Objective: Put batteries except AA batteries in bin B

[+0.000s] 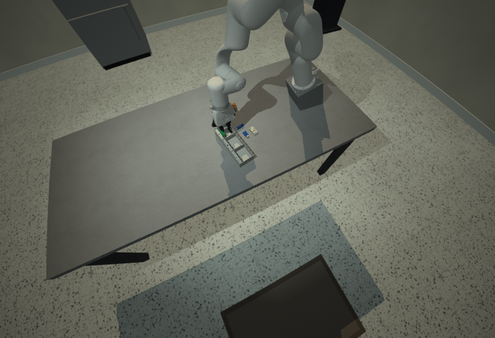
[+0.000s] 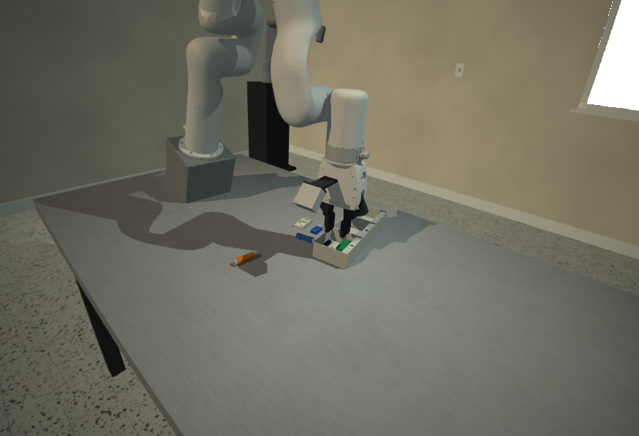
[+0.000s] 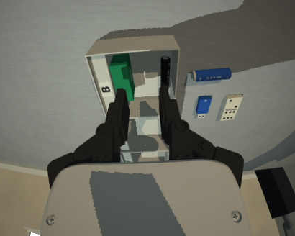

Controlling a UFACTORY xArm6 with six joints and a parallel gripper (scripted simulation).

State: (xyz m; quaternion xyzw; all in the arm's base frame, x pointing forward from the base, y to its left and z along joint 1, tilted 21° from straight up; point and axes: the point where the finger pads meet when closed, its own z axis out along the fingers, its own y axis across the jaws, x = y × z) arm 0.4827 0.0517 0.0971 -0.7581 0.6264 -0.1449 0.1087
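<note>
The bin marked B [image 3: 98, 80] [image 2: 330, 255] is the end compartment of a grey row of bins [image 1: 248, 161]. A green block battery [image 3: 121, 78] [image 2: 342, 244] [image 1: 222, 133] lies inside it by the left wall. A black cylinder battery [image 3: 165, 68] [image 2: 327, 241] lies by its right wall. My gripper [image 3: 143, 98] [image 2: 336, 230] [image 1: 223, 129] hangs over bin B, open, with nothing between the fingers. A blue cylinder battery [image 3: 211, 74] [image 2: 303, 238] [image 1: 239, 126] lies on the table just outside the bin.
A small blue block [image 3: 203, 105] [image 2: 316, 229] [image 1: 245, 134] and a white domino [image 3: 229, 108] [image 2: 302, 222] [image 1: 253, 130] lie beside the blue battery. An orange tube-like thing [image 2: 244, 257] [image 1: 234, 105] lies farther off. The robot base [image 2: 200, 173] stands behind.
</note>
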